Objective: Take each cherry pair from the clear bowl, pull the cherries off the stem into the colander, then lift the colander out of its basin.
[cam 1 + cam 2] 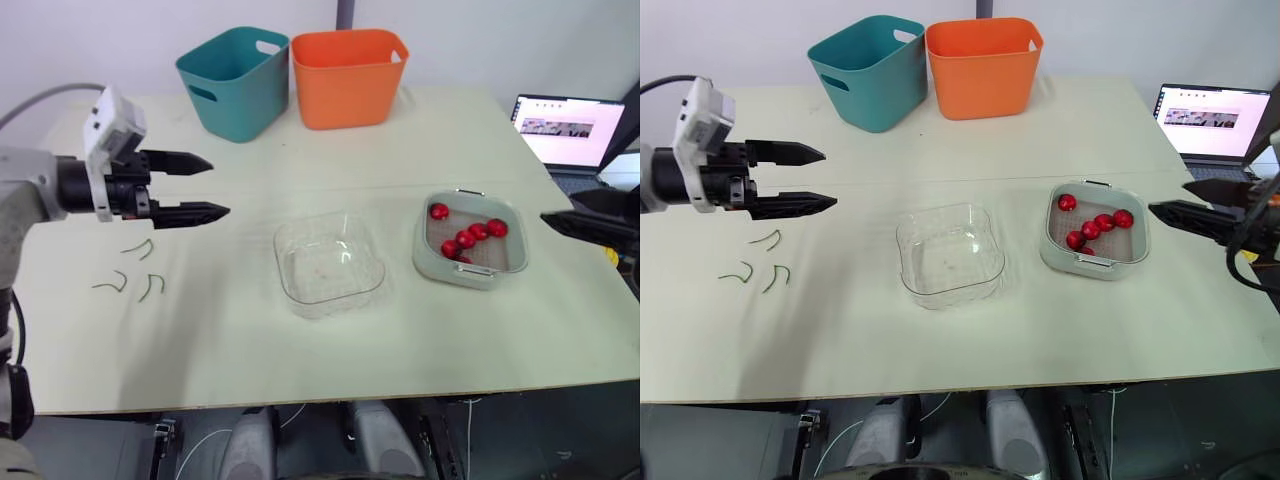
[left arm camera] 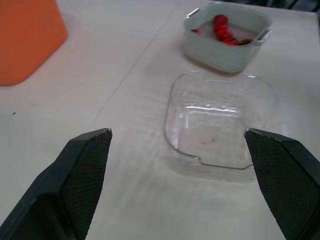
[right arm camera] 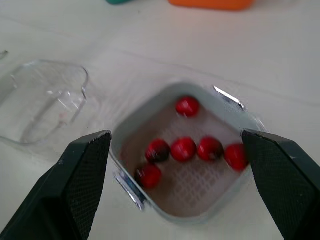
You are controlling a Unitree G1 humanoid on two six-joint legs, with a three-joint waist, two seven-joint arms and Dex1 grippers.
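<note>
From the head camera I see the left gripper (image 1: 218,187) hovering over the left side of the table (image 1: 300,380). Its two black fingers are spread well apart and there is nothing between them. A few bare, curved green stems (image 1: 150,288) lie on the table near it. The clear bowl (image 1: 330,265) sits mid-table, square with rounded corners. Just to its right is the pale grey-green basin (image 1: 425,262), with the colander seated inside it. Six glossy red cherries (image 1: 478,231) lie loose in the colander. The right gripper (image 1: 1168,196) hangs just right of the basin without touching it. At the far edge a teal bin (image 1: 235,80) and an orange bin (image 1: 345,75) stand side by side, and a laptop (image 1: 570,128) is open off to the right.

On my left wrist camera, the fingers (image 2: 80,180) frame the clear bowl, which has faint pinkish flecks on its floor.

On my right wrist camera, the right gripper is wide open and holding nothing. The colander (image 3: 190,185) shows a brownish mesh floor and metal handles (image 3: 227,97).
</note>
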